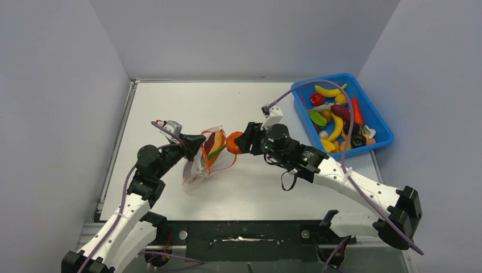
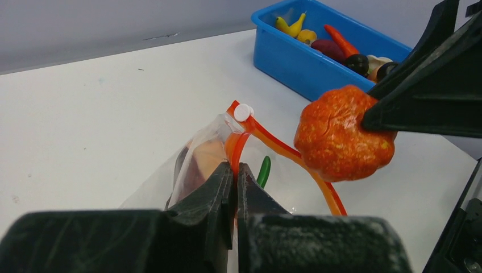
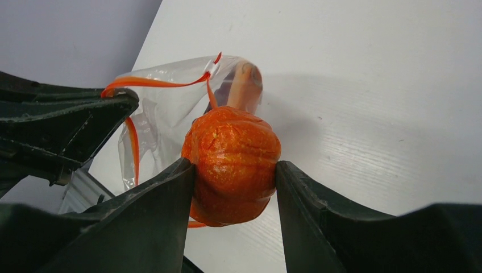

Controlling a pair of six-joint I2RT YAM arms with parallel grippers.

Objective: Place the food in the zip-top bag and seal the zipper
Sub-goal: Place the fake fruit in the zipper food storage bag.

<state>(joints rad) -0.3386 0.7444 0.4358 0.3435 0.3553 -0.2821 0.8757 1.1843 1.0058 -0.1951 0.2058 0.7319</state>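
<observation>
Zip-top bag (image 1: 206, 162), loading step. At far left, my left gripper (image 2: 236, 170) has its jaws pressed fully together on the bag's mouth edge. They pinch the film and the zipper (image 2: 273, 142) where the red-orange strip bends. The bag hangs beyond and below these fingertips, and its lower corner appears to rest on the table (image 1: 227, 102). Ahead of the left fingertips the strip loops outward, so the mouth stands partly open toward the right arm. Just past the pinch, a green piece (image 2: 264, 169) and some darker food show through the film. Next rightward, an orange-red round piece (image 3: 234, 162) sits squarely between the fingers of my right gripper (image 1: 236, 143), which is closed to the piece's width and grips both flanks. The piece is held off the table at the zipper loop and is not yet inside; I cannot tell whether it touches the strip. At far right, well behind the right fingers, the blue tray (image 1: 386, 136) holds more food. I judge the step in hand to be insertion of this piece. The next move calls for carrying it forward through the loop without snagging the strip, then parting the right fingers only once it lies within the film. The left pinch must hold the mouth up meanwhile.
</observation>
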